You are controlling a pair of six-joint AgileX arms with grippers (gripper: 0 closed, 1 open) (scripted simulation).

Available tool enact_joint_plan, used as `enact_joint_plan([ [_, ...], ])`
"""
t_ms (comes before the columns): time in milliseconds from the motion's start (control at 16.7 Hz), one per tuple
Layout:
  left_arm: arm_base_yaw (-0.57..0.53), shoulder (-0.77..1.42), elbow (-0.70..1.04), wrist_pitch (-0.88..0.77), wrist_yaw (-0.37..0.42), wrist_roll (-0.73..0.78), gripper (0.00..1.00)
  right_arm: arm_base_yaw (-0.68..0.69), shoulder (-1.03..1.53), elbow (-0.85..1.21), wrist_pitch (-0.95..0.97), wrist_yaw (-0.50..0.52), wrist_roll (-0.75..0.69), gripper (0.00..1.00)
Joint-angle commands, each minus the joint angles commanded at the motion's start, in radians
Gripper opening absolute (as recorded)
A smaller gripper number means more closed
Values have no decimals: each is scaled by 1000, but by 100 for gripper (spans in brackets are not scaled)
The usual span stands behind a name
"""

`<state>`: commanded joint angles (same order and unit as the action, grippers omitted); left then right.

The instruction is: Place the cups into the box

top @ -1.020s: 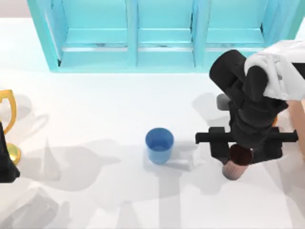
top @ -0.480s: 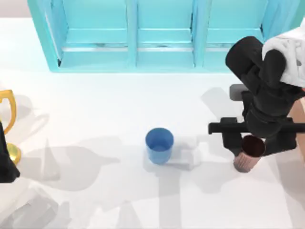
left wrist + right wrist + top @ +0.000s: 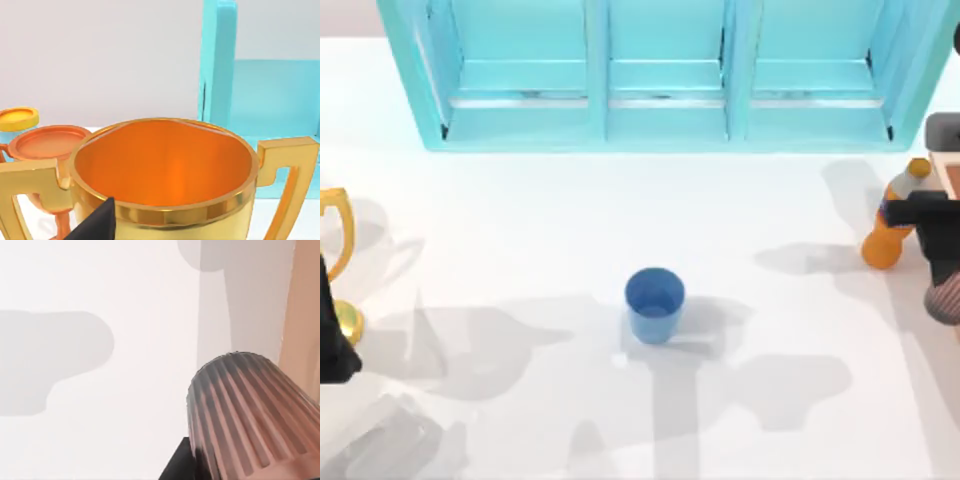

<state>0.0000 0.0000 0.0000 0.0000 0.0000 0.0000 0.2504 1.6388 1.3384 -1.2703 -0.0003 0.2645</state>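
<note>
The blue cup (image 3: 654,303) stands upright near the middle of the table, well apart from both arms. At the table's far right edge, my right gripper (image 3: 942,262) is shut on the brown ribbed cup (image 3: 945,298), which hangs lifted off the table. In the right wrist view the ribbed cup (image 3: 250,415) fills the near corner, with a black finger (image 3: 180,467) against its side. The box's peach wall (image 3: 302,305) runs close beside it. My left gripper (image 3: 332,345) is parked at the far left edge.
An orange soda bottle (image 3: 888,232) stands just left of the right gripper. A turquoise shelf cabinet (image 3: 660,70) spans the back. A gold trophy (image 3: 338,250) stands by the left arm, and the trophy (image 3: 165,170) sits close before the left wrist camera beside a copper goblet (image 3: 50,145).
My right arm has carried the brown cup to the right, from right of the blue cup to the table's right edge, uncovering the orange bottle. The blue cup and left arm have not moved.
</note>
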Motion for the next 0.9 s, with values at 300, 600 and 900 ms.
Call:
enact_joint_plan([
  [300, 0, 0, 0, 0, 0, 0, 100, 1, 3, -2, 0, 1, 0, 0],
  [600, 0, 0, 0, 0, 0, 0, 100, -153, -33, -3, -62, 10, -154, 0],
  [900, 0, 0, 0, 0, 0, 0, 100, -466, -136, -9, -132, 30, -473, 0],
])
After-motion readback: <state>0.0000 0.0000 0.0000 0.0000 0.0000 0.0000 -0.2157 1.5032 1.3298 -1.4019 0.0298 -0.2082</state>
